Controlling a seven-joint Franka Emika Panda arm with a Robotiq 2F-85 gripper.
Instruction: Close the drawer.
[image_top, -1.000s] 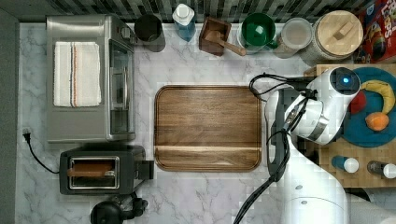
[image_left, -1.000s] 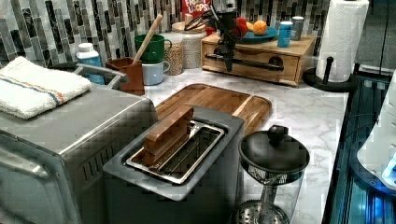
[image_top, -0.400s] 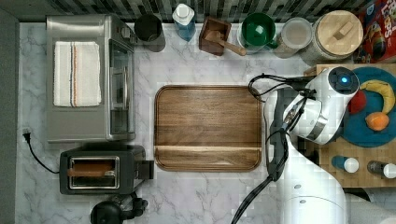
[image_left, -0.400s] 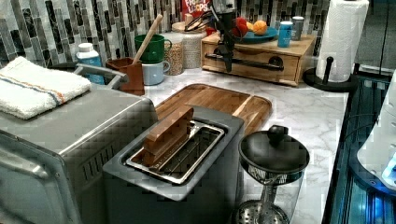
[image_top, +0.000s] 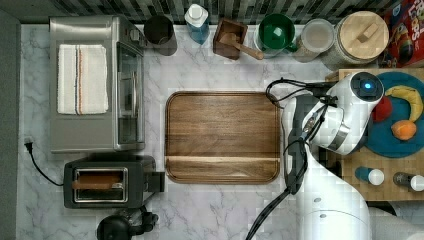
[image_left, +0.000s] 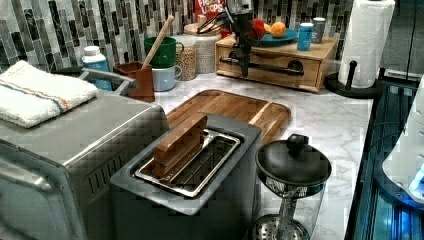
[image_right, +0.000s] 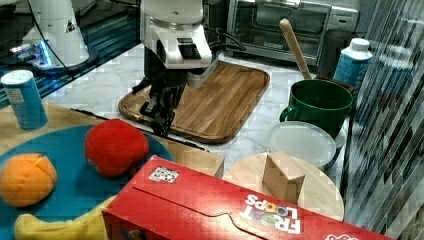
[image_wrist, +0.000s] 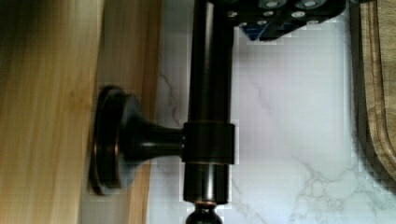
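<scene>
The drawer sits at the upper middle of the left view, set in a light-wood box under a blue plate of toy fruit, with its black bar handle running along the front face. From this view the drawer front looks flush with the box, though I cannot tell for certain that it is fully in. The gripper hangs at the handle's end toward the left view's left, black fingers pointing down against the bar. In the wrist view the dark handle and its round mount on the pale wood front appear close up, with part of the gripper just beside the bar; whether the fingers are spread or pressed together I cannot tell. In the top view the white arm stands between the brown wooden tray and the plate. The tray lies flat on the marble tabletop. A toaster fills the left view's lower middle.
</scene>
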